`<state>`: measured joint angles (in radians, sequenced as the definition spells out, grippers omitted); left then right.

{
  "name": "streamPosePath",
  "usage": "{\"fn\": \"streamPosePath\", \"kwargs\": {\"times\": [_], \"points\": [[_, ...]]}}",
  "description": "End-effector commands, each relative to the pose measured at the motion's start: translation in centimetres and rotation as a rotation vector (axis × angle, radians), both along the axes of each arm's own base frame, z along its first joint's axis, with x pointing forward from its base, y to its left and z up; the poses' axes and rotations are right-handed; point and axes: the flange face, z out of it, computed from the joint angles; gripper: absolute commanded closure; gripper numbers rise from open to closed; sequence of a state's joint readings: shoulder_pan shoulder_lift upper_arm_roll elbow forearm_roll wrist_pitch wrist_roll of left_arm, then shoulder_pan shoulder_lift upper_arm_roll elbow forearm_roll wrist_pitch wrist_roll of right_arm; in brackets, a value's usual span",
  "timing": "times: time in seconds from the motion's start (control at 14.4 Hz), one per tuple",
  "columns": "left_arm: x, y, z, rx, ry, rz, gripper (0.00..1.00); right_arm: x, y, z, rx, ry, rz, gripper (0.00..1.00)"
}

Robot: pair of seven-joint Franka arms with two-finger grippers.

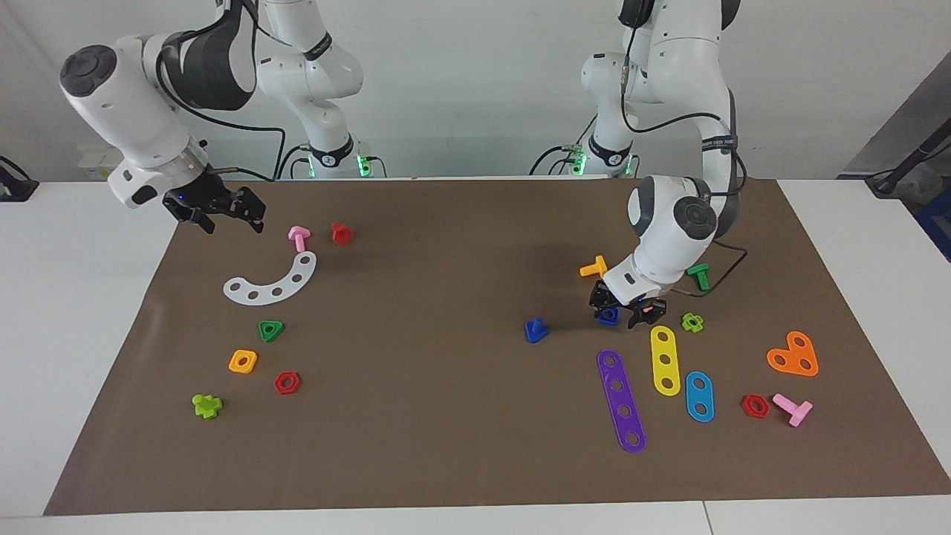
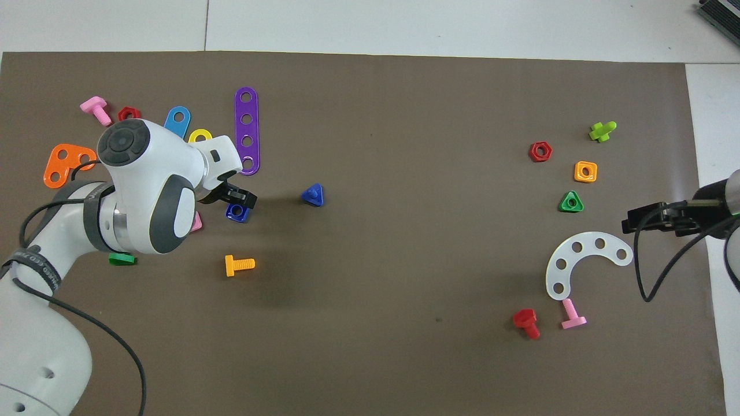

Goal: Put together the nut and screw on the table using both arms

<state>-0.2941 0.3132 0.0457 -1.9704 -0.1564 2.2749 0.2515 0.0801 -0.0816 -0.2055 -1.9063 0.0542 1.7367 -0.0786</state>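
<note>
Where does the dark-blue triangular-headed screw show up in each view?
Facing view: the screw lies on the mat near the centre, toward the left arm's end.
Overhead view: the screw lies mid-mat.
Shared landmark: the purple strip, farther from the robots than it.

Dark-blue square nut [image 1: 608, 316] flat on the mat; blue triangular-headed screw [image 1: 536, 329] beside it, stem up

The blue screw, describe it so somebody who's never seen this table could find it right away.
On the brown mat, look toward the left arm's end, where the left gripper is down at the blue nut. The screw lies alone beside that nut, toward the table's middle. It is dark blue with a triangular head and no hole, unlike the square holed nut.
</note>
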Motion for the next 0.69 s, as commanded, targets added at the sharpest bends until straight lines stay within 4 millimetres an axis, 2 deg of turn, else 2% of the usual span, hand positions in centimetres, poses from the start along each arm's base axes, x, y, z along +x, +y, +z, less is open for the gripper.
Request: {"fn": "streamPosePath", "kwargs": {"times": [0.0, 0.21, 0.42, 0.62], "points": [[-1.2, 0.2, -0.9, -0.01, -0.009, -0.009, 0.24, 0.7, 0.4, 4.4, -0.026, -0.042, 0.033, 0.0], [-1.3, 0.3, -1.1, -0.008, -0.004, -0.009, 0.25, 2.8, 0.8, 9.5, -0.075, -0.013, 0.05, 0.0], [-1.6, 0.3, -1.4, -0.004, 0.002, -0.012, 0.3, 3.4, 1.3, 9.9, -0.078, -0.041, 0.058, 0.0], [-1.7, 0.3, -1.4, -0.002, 0.003, -0.012, 0.39, 2.9, 1.0, 9.1, -0.077, -0.024, 0.063, 0.0]]}}
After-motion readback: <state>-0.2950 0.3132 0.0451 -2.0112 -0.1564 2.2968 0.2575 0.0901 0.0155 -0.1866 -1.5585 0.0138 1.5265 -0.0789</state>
